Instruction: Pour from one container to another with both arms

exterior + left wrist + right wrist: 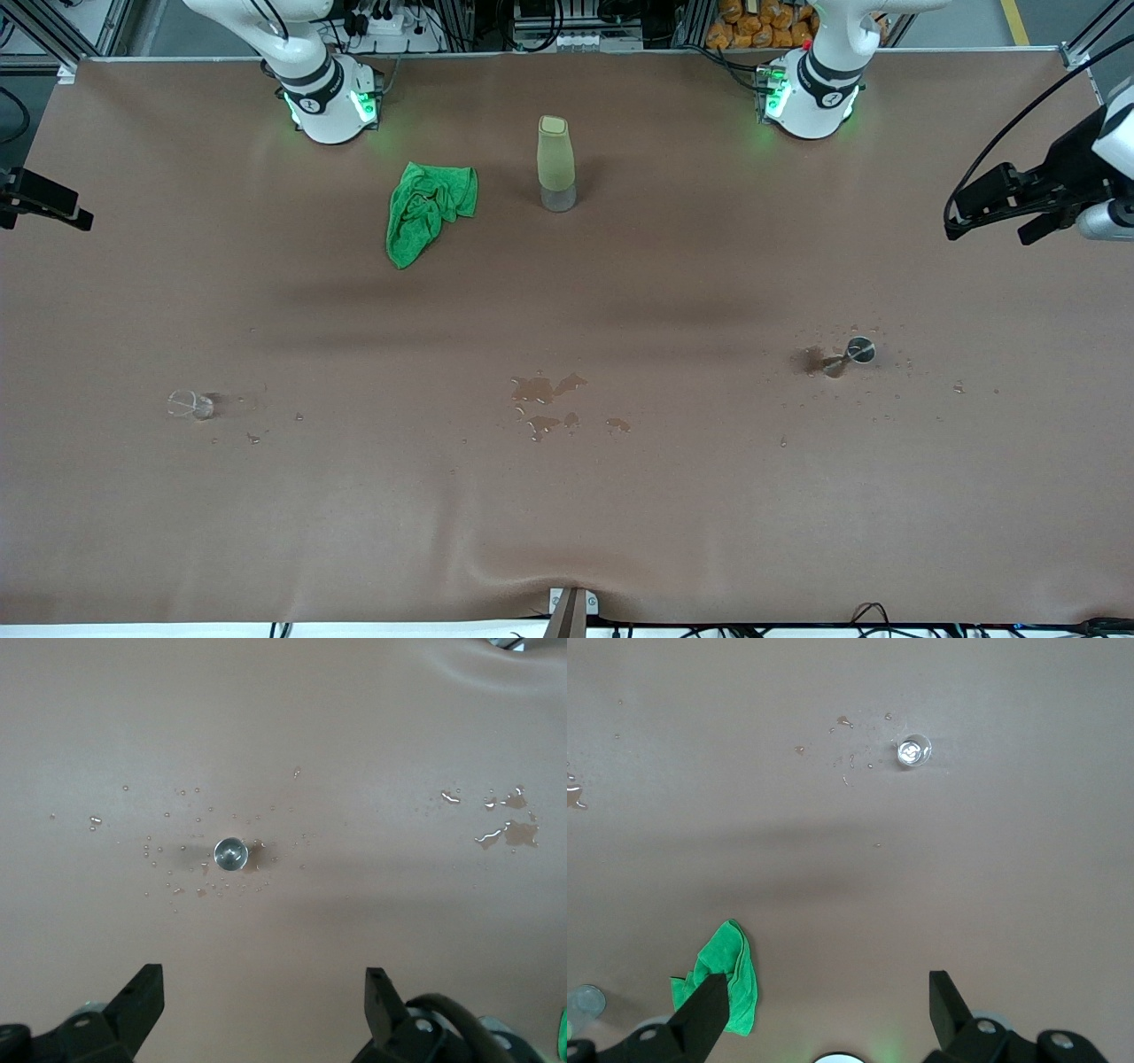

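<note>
Puddles of spilled liquid [545,403] sit lowest among the things on the brown table cover [567,532], just below the middle of the front frame, with broad bare cover between them and the lower edge, where the cloth ripples near a small bracket [571,610]. Small clear glass [190,405] stands in the lower left of that frame, toward the right arm's end of the table, with a few droplets beside it; in the right wrist view it shows in the upper right [913,750]. Metal jigger [852,354] stands at right of centre, toward the left arm's end, ringed by scattered droplets and with a dark wet patch touching it; in the left wrist view it sits near mid-frame, seen from above [230,853]. Pale green bottle [556,164] stands upright in the upper middle, farther from the front camera than the puddles, well apart from both small vessels. Crumpled green cloth [428,210] lies beside it toward the right arm's end, not touching it. Wide open room lies between all items, and along every edge of the cover. Left gripper [264,992] hangs high over the jigger's area, fingers spread wide, holding nothing. Right gripper [828,1001] hangs over the stretch by the cloth, fingers likewise wide and empty. Each arm's base shows at the top edge of the front frame. No readable label or writing on any item.
</note>
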Robot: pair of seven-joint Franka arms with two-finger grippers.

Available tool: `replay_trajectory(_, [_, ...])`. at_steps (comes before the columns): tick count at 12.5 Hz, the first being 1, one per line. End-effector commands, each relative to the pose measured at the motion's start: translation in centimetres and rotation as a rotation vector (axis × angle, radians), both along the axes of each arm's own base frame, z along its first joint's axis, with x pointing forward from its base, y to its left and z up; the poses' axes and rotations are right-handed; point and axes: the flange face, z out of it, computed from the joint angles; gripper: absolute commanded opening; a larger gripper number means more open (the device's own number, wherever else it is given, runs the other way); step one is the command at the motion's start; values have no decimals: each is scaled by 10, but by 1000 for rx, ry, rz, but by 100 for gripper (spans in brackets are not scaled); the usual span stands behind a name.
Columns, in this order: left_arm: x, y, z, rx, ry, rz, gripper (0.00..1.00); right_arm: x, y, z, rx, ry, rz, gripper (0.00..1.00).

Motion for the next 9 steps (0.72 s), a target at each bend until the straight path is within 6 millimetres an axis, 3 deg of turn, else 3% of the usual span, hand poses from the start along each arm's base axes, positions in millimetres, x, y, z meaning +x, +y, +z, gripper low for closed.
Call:
replay_trajectory(1, [1, -5, 5, 92, -9, 55, 100, -4, -7, 2, -7, -10, 1, 100])
replay_trajectory(7, [5, 1, 8, 100, -58, -110, 100, -3, -8, 1, -8, -11, -1, 100])
replay_trajectory(9, [5, 3, 8, 99, -57, -94, 100, -3, -9, 0, -7, -8, -3, 100])
